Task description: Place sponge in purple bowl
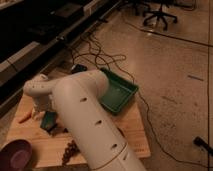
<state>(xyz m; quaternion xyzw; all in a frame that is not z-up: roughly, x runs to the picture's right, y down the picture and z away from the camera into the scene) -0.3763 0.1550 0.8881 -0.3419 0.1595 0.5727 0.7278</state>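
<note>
The teal-green sponge [48, 120] sits on the wooden table [30, 135] just below the arm's wrist. My gripper [47, 114] is at the sponge, mostly hidden behind the big white arm [85, 120]. The purple bowl [16, 155] stands at the table's near left corner, down and left of the sponge, and is partly cut off by the picture's edge.
A large green tray [119, 92] lies at the table's far right. An orange thing [25, 118] lies left of the sponge. A dark lumpy thing [69, 150] lies near the front edge. Black cables [100, 55] run over the floor; office chairs [160, 12] stand far back.
</note>
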